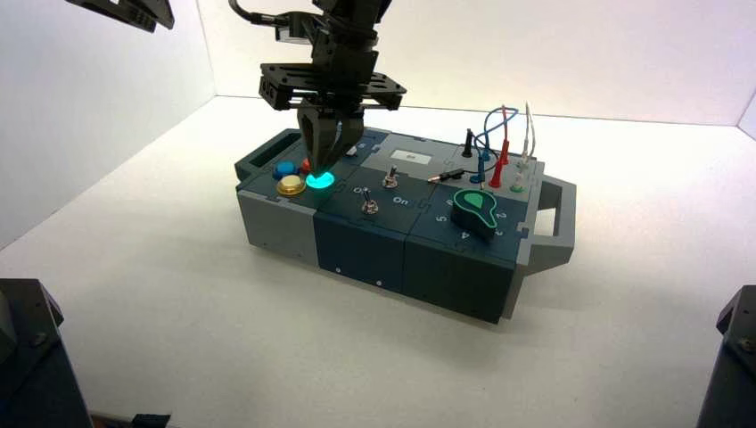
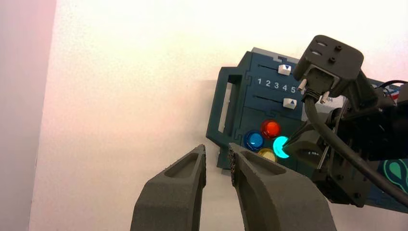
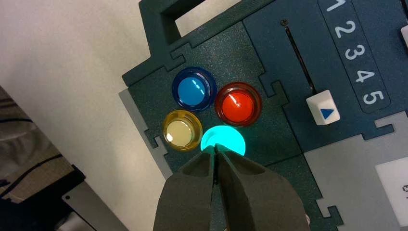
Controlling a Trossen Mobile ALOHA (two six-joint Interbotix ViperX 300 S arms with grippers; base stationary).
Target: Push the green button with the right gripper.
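The green button [image 1: 320, 181] glows bright teal in a cluster of round buttons at the box's left end, beside the blue [image 1: 284, 168], yellow [image 1: 291, 185] and red [image 3: 237, 104] buttons. My right gripper [image 1: 324, 163] points straight down with its fingers shut and its tips on the green button [image 3: 223, 138]. The right wrist view shows the shut tips [image 3: 215, 149] resting on the lit dome's edge. The left wrist view shows the lit button [image 2: 280, 146] partly covered by the right gripper. My left gripper [image 2: 217, 150] hangs open and empty above the table, left of the box.
The dark blue and grey box [image 1: 374, 245] has two sliders with white caps [image 3: 323, 109] next to numbers 1 to 5, two toggle switches [image 1: 368, 206], a green teardrop knob [image 1: 474, 210] and wires [image 1: 495, 143] at its right end. White walls stand behind.
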